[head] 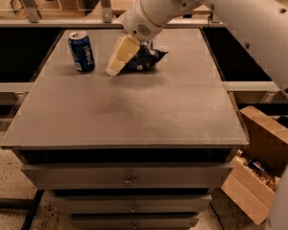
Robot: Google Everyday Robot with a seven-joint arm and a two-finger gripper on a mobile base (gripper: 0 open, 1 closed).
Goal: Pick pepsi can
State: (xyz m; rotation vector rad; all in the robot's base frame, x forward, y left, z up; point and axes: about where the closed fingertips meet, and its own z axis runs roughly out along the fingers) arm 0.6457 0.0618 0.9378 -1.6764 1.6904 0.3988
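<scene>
Cardboard box (260, 134) on the floor, well right of and below your pincer (114, 67), holds small items you can't make out. Grey tabletop (134, 109) tops a drawer unit. The pepsi can (81, 51) stands upright just left of the pincer; the snack bag (150, 59) lies just to its right. You cannot tell whether the pincer is clenched or released.

The end effector (115, 67), just right of the pepsi can (81, 51), covers the left part of the snack bag (148, 59), whose print is too blurred to read. The arm (221, 8), beyond the can's right, leaves by the top and right edges and hides part of the far rim of the tabletop (134, 114). The contents of the cardboard box (261, 135), well right of the can, are too small to tell.
</scene>
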